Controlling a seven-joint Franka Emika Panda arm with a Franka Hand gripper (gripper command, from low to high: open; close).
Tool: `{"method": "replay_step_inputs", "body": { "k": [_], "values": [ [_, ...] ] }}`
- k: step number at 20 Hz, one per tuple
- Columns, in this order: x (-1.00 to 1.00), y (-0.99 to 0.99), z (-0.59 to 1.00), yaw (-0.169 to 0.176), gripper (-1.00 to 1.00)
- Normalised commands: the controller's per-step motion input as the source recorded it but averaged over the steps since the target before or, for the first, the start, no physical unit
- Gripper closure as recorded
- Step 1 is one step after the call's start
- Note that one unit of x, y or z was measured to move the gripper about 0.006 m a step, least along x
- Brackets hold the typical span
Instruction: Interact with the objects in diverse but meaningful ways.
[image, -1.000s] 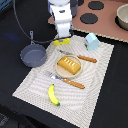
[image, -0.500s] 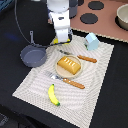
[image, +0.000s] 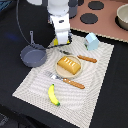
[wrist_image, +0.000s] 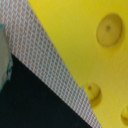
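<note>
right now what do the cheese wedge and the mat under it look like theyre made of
Cheese wedge: probably moulded plastic; even yellow, smooth matte face with shallow round dimples for holes. Mat: looks like woven fabric or textured vinyl, pale with a fine repeating grey pattern; the blur leaves open which.

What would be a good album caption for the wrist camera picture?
Close-up from the wrist: a yellow cheese wedge with round holes lying on the woven placemat.
</note>
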Motion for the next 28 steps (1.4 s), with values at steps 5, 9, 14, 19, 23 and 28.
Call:
{"method": "replay_step_inputs", "body": {
  "k": [5,9,14,19,23,28],
  "values": [
    [0.00,0.16,-0.18,0.028,1.00],
    [0.00,0.20,-0.09,0.031,1.00],
    [-0.24,0.39,0.91,0.070,1.00],
    [-0.46,0.43,1.00,0.101,1.00],
    [-0.55,0.46,1.00,0.100,1.00],
    [-0.44,0.39,1.00,0.087,1.00]
  ]
}}
